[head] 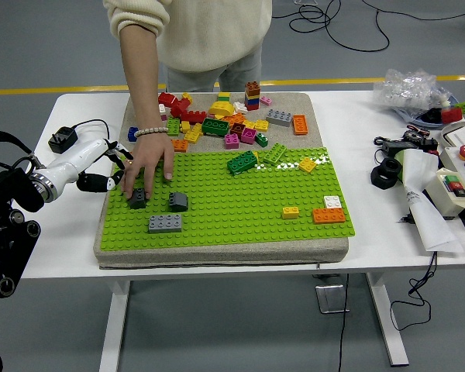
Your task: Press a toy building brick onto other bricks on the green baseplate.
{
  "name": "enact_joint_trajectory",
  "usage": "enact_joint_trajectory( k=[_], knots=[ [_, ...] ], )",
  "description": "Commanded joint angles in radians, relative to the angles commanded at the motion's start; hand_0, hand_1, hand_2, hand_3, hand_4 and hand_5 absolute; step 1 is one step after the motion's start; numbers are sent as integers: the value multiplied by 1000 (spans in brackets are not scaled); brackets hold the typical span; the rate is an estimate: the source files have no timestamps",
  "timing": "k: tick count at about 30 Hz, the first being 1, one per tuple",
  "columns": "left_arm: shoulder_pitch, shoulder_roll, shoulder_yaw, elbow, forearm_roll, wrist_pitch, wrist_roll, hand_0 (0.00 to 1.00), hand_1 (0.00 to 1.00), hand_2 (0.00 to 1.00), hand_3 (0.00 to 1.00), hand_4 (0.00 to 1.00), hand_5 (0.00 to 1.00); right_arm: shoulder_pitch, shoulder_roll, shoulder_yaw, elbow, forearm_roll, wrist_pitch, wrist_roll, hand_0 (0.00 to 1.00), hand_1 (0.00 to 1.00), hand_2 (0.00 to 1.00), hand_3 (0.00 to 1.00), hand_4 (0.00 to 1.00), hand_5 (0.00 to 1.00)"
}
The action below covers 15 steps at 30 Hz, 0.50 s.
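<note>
The green baseplate [240, 205] lies on a grey pad. Near its left side are a dark grey sloped brick [137, 200], a second dark grey brick [178, 201] and a flat grey brick [164, 224]. A person's hand [149, 164] reaches down from the far side and rests on the plate, its fingertips touching the first dark brick. My left hand [111, 168], white with black fingertips, hovers at the plate's left edge right beside the person's hand, fingers spread and holding nothing. My right hand is out of view.
A pile of loose bricks [225, 120] covers the pad's far end. An orange brick [328, 215], a yellow brick [291, 212] and a white brick [332, 201] sit at the plate's right. A black charger [62, 139] lies left. Tools and a control box [453, 182] crowd the right side.
</note>
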Motion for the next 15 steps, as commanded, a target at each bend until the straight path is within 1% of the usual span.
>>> enact_joint_trajectory(
  k=[11,12,15],
  knots=[
    [-1,2,3,-1,0,-3,1,885,782,763,837,880,36,0,1,0,0,-2,0,0,787,721,760,766,998,691],
    [-1,2,3,-1,0,-3,2,871,772,736,822,864,26,0,1,0,0,-2,0,0,787,721,759,767,998,692],
    [-1,3,4,-2,0,-5,2,871,772,736,822,864,26,-1,1,0,0,-1,0,0,787,721,759,767,998,692]
  ],
)
